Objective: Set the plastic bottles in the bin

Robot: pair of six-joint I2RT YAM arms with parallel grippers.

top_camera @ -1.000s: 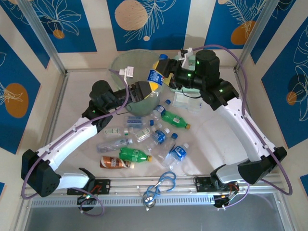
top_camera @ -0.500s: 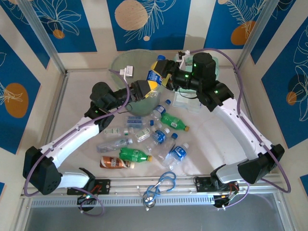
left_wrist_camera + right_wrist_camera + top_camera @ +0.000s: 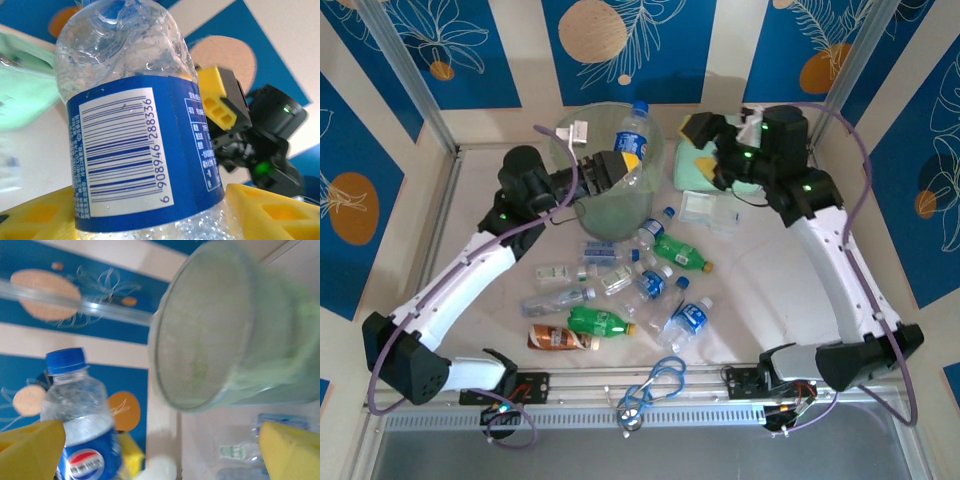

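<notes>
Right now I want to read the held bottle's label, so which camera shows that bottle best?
Left wrist: the bottle is close, its barcode label sharp. Top external shows it small, over the bin in the left gripper. Right wrist catches its cap and logo, blurred.

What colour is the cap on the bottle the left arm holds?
Blue. The cap of that bottle shows best in the right wrist view.

Blurry tall round translucent pale-green plastic bin [image 3: 210,335] up at 2 o'clock, mouth tipped toward 9. Clear plastic bottle [image 3: 80,415] with blue cap and label stands at 8 o'clock. The right gripper [image 3: 160,455] has its yellow fingers [image 3: 30,447] spread wide, at 7 and 5.
</notes>
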